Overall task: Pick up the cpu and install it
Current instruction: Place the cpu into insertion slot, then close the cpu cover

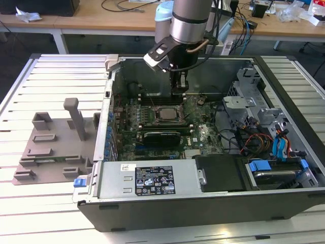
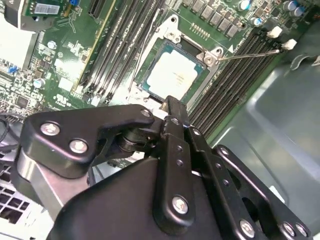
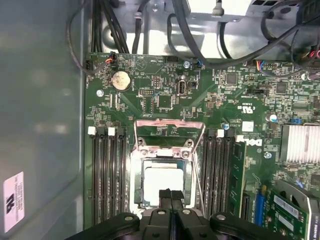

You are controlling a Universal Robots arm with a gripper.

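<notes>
The cpu (image 1: pixel 165 113) lies flat in the motherboard socket inside the open computer case, its silver top facing up. Both wrist views show it too, as the cpu (image 2: pixel 172 75) and the cpu (image 3: pixel 162 182), framed by the socket's metal bracket. My gripper (image 1: pixel 179 92) hangs just above the socket's far edge. Its black fingers (image 2: pixel 173 111) are pressed together with nothing between them. In the first wrist view the gripper (image 3: pixel 170 196) covers the near edge of the chip. The socket's load plate (image 3: pixel 170 131) stands flipped open.
Black memory slots (image 3: pixel 107 175) flank the socket on both sides. A long black card (image 1: pixel 161 136) sits nearer the case front, by the power supply (image 1: pixel 152 179). Drive bays with blue tabs (image 1: pixel 277 168) and cables occupy the exterior view's right. A grey fixture (image 1: pixel 56 145) lies outside the case.
</notes>
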